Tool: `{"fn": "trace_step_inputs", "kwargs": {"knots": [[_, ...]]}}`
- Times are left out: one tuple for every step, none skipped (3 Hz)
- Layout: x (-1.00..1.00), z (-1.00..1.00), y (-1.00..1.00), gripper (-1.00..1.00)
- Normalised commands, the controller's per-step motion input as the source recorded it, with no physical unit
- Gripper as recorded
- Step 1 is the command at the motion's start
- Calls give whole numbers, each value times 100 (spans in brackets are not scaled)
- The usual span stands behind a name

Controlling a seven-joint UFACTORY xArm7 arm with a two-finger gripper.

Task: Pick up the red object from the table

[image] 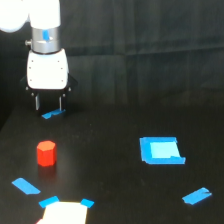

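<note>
Nearest us, a white patch [64, 212]; beyond, the red block [46, 153] lies ungrasped. Our claw [49, 102] hangs released behind it; next we approach and descend.

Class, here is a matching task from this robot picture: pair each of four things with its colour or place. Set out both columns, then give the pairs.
Things:
1. red object
2. gripper
3. blue rectangular patch
4. pale sheet

Descriptions:
A. at the bottom edge, blue tape at its corners
B. hangs above the table, fingers apart
C. on the exterior view's right
D. stands below the gripper in the picture

Pairs: 1-D, 2-B, 3-C, 4-A
</note>
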Motion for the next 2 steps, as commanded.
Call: {"fn": "trace_step_inputs", "kwargs": {"knots": [[-34,-64,-100,100],[-98,-85,-100,38]]}}
